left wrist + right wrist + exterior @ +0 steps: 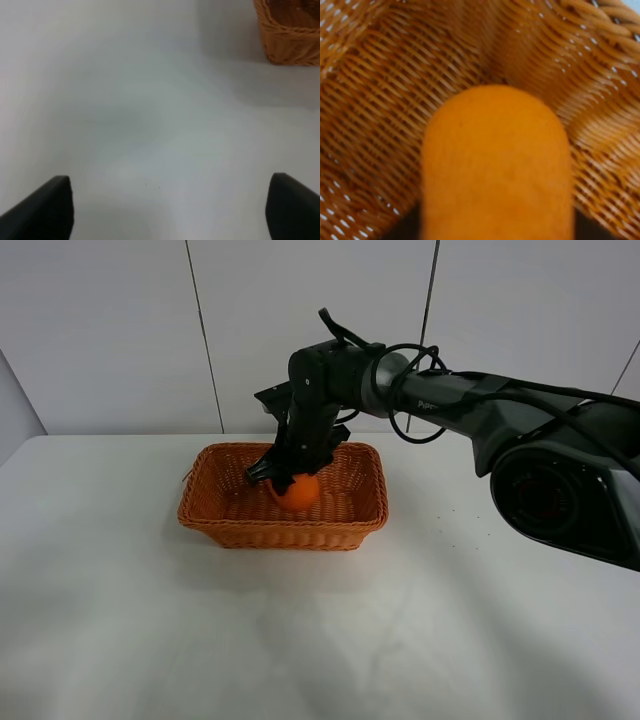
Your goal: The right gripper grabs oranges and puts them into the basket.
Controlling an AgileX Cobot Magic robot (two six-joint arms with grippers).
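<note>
- Bright orange fruit [298, 492]: held low inside the orange-brown woven wicker basket [285, 538], near its middle, just above or perhaps touching the woven floor. I cannot tell which.
- Right wrist view: the fruit [495, 165] fills the near field, with basket weave [385, 100] behind it on every side.
- Axis: from the wrist the fruit reads slightly long, running straight out away from the camera towards the basket floor. From the high camera it looks near round. Knob and stem are not visible in any view, so where the top points is unknown.
- Black two-fingered right gripper [290, 480]: comes down steeply from above, closed on the fruit. Its fingers are mostly hidden behind it in the wrist view.
- Step in hand, as I judge it: the release. Lower until the fruit is seated on the weave, part the fingers gently, then lift straight up clear of the braided rim. A drop from height may let it roll against a sloped wall.
- Left gripper [170, 210]: fingers [45, 210] spread wide, holding nothing, over the white bench [150, 100], with a basket corner [290, 35] ahead of it.
</note>
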